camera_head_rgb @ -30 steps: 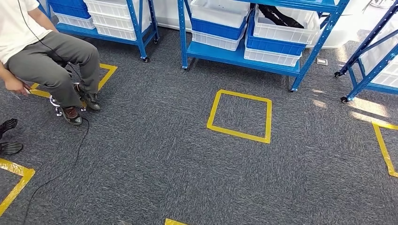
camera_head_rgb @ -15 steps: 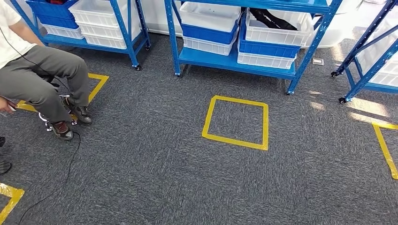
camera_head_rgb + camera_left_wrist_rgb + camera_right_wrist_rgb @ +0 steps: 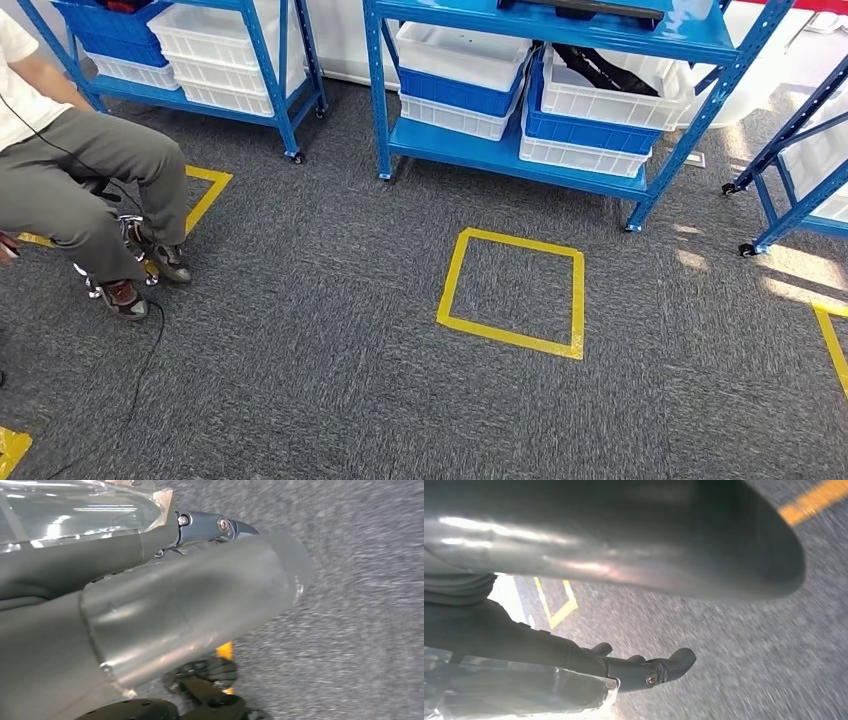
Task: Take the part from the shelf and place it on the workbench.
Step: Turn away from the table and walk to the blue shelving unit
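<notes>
- Approaching the shelving on foot, the robot is judged to be in the opening step of the task, with nothing yet taken; both arms hang at its sides over grey carpet (image 3: pixel 300 380).
- Left hand (image 3: pixel 200 600): the wrist view shows a thick grey thumb and one dark fingertip over blurred carpet, with nothing visible in the grasp; how far the fingers are spread cannot be told.
- Right hand (image 3: pixel 644 672): dark fingers lie extended and loosely curled over the floor, holding nothing.
- At the lower middle of the head view, a yellow tape square (image 3: pixel 512 292) marks the carpet just before the rack; stopping on it looks like the next call, followed by a raised arm and a reach.
- At the left edge, a seated person (image 3: pixel 70 185) in grey trousers sits well apart from the square, a black cable (image 3: pixel 140 360) trailing across the floor.
- Beyond the square, at upper centre, the blue shelf (image 3: pixel 520 155) carries stacked blue and white bins (image 3: pixel 455 70).
- A long black part (image 3: pixel 598 68), slender and strap-like, lies slantwise in the white bin at the upper right of that rack; another dark piece sits on the tier above, too cropped to identify.
- No workbench is seen from here.
</notes>
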You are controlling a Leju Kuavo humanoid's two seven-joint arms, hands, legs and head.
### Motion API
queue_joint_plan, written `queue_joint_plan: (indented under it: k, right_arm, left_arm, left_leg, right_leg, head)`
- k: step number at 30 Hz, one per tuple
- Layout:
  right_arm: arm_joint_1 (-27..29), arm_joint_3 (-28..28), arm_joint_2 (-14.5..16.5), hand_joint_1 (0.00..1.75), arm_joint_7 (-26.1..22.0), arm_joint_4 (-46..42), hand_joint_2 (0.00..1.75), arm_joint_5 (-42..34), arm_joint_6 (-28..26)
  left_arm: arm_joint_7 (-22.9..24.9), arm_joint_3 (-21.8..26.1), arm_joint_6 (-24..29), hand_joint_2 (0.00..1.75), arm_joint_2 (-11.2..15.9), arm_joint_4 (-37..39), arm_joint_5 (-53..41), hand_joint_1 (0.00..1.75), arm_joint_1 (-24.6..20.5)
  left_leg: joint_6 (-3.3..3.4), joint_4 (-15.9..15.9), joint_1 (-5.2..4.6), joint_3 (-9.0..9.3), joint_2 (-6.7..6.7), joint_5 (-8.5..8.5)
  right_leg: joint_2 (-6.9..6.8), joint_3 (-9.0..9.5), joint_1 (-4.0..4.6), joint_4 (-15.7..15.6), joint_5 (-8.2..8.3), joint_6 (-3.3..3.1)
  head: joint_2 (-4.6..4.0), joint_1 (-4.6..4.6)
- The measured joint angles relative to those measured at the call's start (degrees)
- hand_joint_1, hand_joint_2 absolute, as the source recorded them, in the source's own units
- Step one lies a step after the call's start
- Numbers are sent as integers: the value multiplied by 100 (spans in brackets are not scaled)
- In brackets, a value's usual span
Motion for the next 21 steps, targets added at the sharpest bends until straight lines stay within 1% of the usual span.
queue_joint_plan:
  k: [1,2,3,4,5,6,7,8,9,10,11,12,13,14,15,16,17,18,20,21]
  right_arm:
    - [-6,-2,2,0,0,6,0,1,5]
    - [-18,-3,3,0,0,9,0,4,10]
    - [-41,-5,4,0,0,7,0,8,11]
    - [-65,-7,8,0,0,4,0,13,13]
    - [-93,-9,2,0,0,2,0,16,13]
    - [-116,-13,-3,0,1,1,0,18,13]
    - [-131,-15,-8,0,1,1,0,20,13]
    - [-137,-17,-15,0,2,1,0,24,12]
    - [-128,-19,-11,0,2,1,0,29,11]
    - [-113,-19,-7,0,2,1,0,36,11]
    - [-91,-19,-2,0,1,1,0,43,11]
    - [-69,-19,3,0,1,2,0,46,11]
    - [-55,-19,5,0,0,2,0,49,10]
    - [-48,-19,7,0,0,2,0,52,10]
    - [-49,-18,9,0,0,2,0,59,9]
    - [-56,-18,10,0,0,1,0,72,9]
    - [-64,-17,12,0,0,2,0,90,9]
    - [-70,-16,19,0,-1,2,0,111,9]
    - [-85,-16,29,0,-5,-1,0,136,9]
    - [-91,-17,30,0,-9,-3,0,137,9]
  left_arm:
    - [-1,1,0,0,2,1,1,0,-3]
    - [-2,1,1,0,2,1,1,0,-11]
    - [-4,1,1,0,0,-1,2,0,-27]
    - [-7,1,2,0,-2,-3,2,0,-47]
    - [-10,0,4,0,-5,-5,2,0,-69]
    - [-12,-1,6,0,-10,-6,2,0,-90]
    - [-13,-2,8,0,-12,-7,2,0,-105]
    - [-13,-3,10,0,-15,-7,1,0,-109]
    - [-13,-3,12,0,-16,-6,1,0,-105]
    - [-13,-3,15,0,-16,-6,0,0,-92]
    - [-13,-3,20,0,-15,-6,1,0,-74]
    - [-13,-2,26,0,-13,-6,2,0,-58]
    - [-13,-2,33,0,-9,-6,3,0,-47]
    - [-13,-1,39,0,-3,-6,4,0,-38]
    - [-13,-1,43,0,3,-6,4,0,-33]
    - [-13,0,45,0,7,-6,3,0,-33]
    - [-13,1,46,0,9,-6,2,0,-28]
    - [-14,2,49,0,9,-6,1,0,-20]
    - [-27,2,55,0,5,-6,-4,0,-10]
    - [-39,2,58,0,2,-6,-5,0,-9]
  left_leg:
    - [-28,-9,-6,89,2,-101]
    - [-61,5,-8,187,5,-162]
    - [-93,49,-7,265,10,-184]
    - [-121,138,7,291,24,-174]
    - [-146,294,19,273,40,-155]
    - [-171,511,31,166,57,-194]
    - [-200,777,47,9,73,-299]
    - [-232,1080,63,-192,82,-460]
    - [-269,1368,85,-425,85,-633]
    - [-296,1563,105,-627,87,-755]
    - [-314,1616,123,-780,90,-766]
    - [-322,1482,137,-843,95,-626]
    - [-318,1189,145,-817,102,-371]
    - [-306,836,148,-743,111,-55]
    - [-294,566,131,-690,123,121]
    - [-266,396,107,-646,128,200]
    - [-231,332,81,-629,132,240]
    - [-196,339,52,-634,130,213]
    - [-115,242,48,-559,124,347]
    - [-86,179,57,-514,125,364]
  right_leg:
    - [-31,72,14,-172,344,8]
    - [-46,148,19,-256,557,-43]
    - [-45,231,29,-317,594,-149]
    - [-24,314,20,-335,564,-250]
    - [-10,387,2,-354,532,-342]
    - [-6,456,-5,-360,496,-420]
    - [-7,523,-17,-368,464,-478]
    - [-7,569,-17,-371,428,-513]
    - [-1,602,-18,-375,390,-526]
    - [4,639,-19,-380,352,-520]
    - [9,671,-22,-381,308,-506]
    - [13,718,-27,-381,263,-487]
    - [13,770,-31,-381,218,-466]
    - [12,825,-36,-384,176,-439]
    - [11,884,-34,-387,141,-408]
    - [10,911,-31,-390,116,-374]
    - [8,922,-18,-394,95,-336]
    - [8,932,-7,-404,77,-296]
    - [1,971,25,-423,25,-221]
    - [-1,965,32,-371,-22,-203]
  head:
    - [0,-4]
    - [0,-18]
    - [0,-23]
    - [0,-25]
    - [0,-33]
    - [0,-38]
    - [0,-47]
    - [0,-56]
    - [0,-64]
    - [0,-62]
    - [0,-65]
    - [0,-67]
    - [0,-66]
    - [0,-67]
    - [0,-63]
    - [0,-64]
    - [0,-61]
    - [0,-59]
    - [0,-58]
    - [0,-54]
